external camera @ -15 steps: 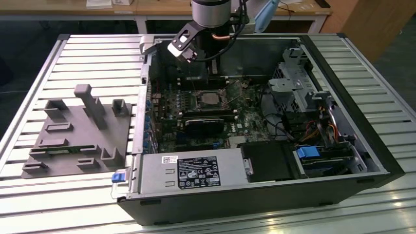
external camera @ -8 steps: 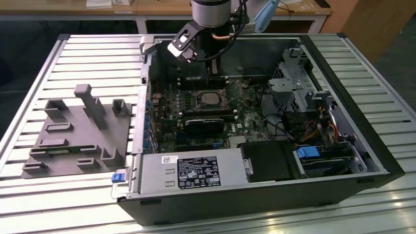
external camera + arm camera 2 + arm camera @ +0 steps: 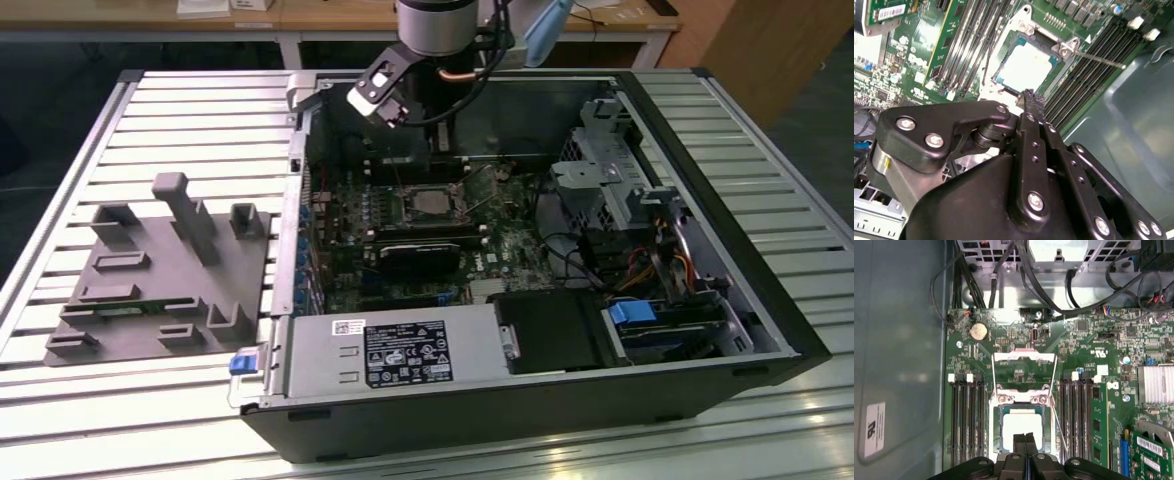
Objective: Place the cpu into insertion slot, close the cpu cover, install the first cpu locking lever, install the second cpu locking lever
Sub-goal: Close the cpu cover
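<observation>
The gripper (image 3: 1025,438) has its two fingers pressed together with nothing between them, their tips poised over the near edge of the cpu (image 3: 1021,422); whether they touch it I cannot tell. The cpu lies flat inside the insertion slot (image 3: 997,434), and the cpu cover (image 3: 1024,357) is folded open on the far side of the slot, towards the coin cell (image 3: 978,331), so the closing is not yet done. The likeliest trouble, as I judge it, is a push landing off-centre: force at one edge could tip the chip in the slot and harm the contacts beneath, and blunt closed tips could slip off the thin cover frame. The loose locking lever (image 3: 1099,59), a thin rod slanting over the memory slots (image 3: 1081,80), might also snag a finger. The first wrist view looks squarely down, showing the chip sitting true in the slot and the cover's open frame; the second wrist view, from the side, gives the fingertips' place at the chip's edge; the exterior view sets the arm inside the open computer case (image 3: 534,425), with a grey fixture tray (image 3: 147,290) beside it
</observation>
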Motion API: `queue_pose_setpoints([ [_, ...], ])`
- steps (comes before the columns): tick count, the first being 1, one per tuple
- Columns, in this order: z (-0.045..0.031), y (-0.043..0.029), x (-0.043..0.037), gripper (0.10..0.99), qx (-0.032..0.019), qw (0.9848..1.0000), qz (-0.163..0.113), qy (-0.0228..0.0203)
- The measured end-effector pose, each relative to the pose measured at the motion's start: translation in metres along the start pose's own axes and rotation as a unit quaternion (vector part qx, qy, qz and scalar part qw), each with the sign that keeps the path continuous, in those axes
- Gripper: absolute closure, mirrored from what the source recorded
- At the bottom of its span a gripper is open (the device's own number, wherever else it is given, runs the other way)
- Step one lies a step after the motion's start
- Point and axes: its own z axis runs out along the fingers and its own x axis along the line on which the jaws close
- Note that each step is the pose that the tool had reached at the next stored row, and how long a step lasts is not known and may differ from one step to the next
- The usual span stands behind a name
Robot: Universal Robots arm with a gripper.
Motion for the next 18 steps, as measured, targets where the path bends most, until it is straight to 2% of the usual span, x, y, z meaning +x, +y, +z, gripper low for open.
queue_pose_setpoints([
  [6, 0.0013, 0.0146, 0.0004, 0.984, 0.0000, 1.0000, 0.000, 0.0001],
  [18, 0.0050, 0.0566, 0.0014, 0.984, 0.0005, 1.0000, 0.000, 0.0001],
])
